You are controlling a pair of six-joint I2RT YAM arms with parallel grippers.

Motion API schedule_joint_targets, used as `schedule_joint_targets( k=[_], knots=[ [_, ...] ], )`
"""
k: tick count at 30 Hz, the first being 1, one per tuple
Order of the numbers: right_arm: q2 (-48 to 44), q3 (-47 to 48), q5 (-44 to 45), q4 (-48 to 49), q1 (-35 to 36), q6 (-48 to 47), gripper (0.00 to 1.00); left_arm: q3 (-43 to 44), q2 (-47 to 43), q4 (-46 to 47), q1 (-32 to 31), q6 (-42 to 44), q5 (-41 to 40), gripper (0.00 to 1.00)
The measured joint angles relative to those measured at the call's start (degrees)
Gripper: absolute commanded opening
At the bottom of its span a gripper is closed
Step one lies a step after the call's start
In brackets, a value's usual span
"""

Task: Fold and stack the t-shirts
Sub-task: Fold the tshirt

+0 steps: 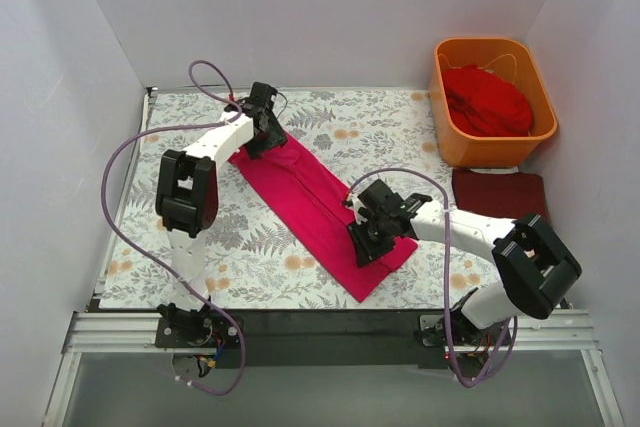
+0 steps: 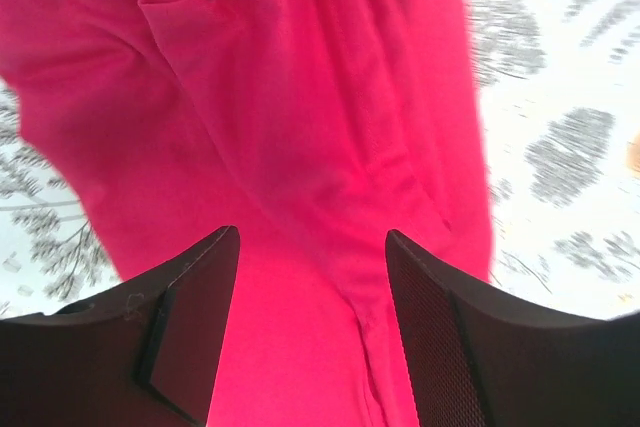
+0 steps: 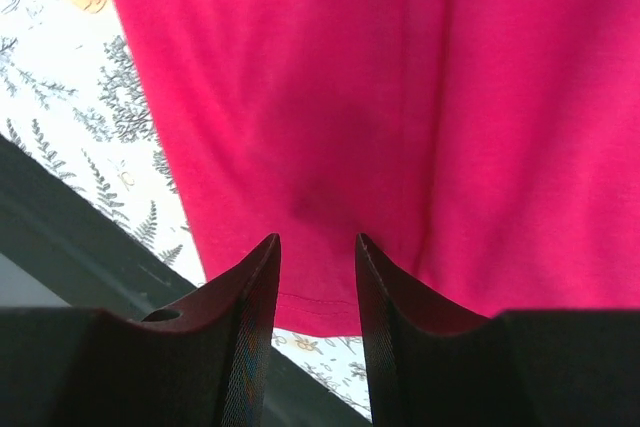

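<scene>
Far-left end of magenta t-shirt (image 1: 315, 202), folded into a long strip diagonally across floral cloth (image 1: 380, 122): under left gripper (image 2: 310, 237), jaws wide apart, nothing pinched. Near-right hem: under right gripper (image 3: 317, 242), jaws narrowly apart, also empty. Further right, maroon t-shirt (image 1: 500, 194) folded flat; scarlet t-shirt (image 1: 487, 99) bunched in orange tub (image 1: 450, 142). Probably light, limp, sag-prone; best pinched at both end corners, through all layers.

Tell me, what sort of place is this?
Probably a robot test booth: white walls enclose a cloth-covered table, two arms are bolted at its near edge, and an orange tub holds red laundry.
</scene>
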Motion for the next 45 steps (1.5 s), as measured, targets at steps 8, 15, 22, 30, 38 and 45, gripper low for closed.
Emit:
schedule_joint_targets(
  k=[8, 15, 22, 30, 38, 45],
  knots=[
    [3.2, 0.0, -4.7, 0.5, 4.9, 1.4, 0.42, 1.2, 7.0, 0.5, 0.6, -0.4, 0.2, 0.57],
    [7.6, 1.9, -11.5, 3.2, 11.8, 4.2, 0.42, 2.3, 7.8, -0.2, 0.6, 0.7, -0.1, 0.57],
    [6.1, 5.2, -12.4, 1.4, 13.3, 4.3, 0.42, -2.4, 2.6, 1.4, 1.9, 1.1, 0.0, 0.58],
    [2.1, 8.9, -7.5, 1.8, 9.3, 3.2, 0.41, 0.5, 0.7, 4.1, 8.8, 2.0, -0.3, 0.45],
    [2.1, 7.0, -5.8, 3.0, 8.1, 3.1, 0.41, 2.4, 5.0, 5.4, 9.5, 3.2, 0.0, 0.44],
    [2.1, 5.2, -5.8, 3.6, 8.1, 3.5, 0.41, 2.3, 5.1, 7.3, 9.2, 3.6, 1.0, 0.42]
  ],
)
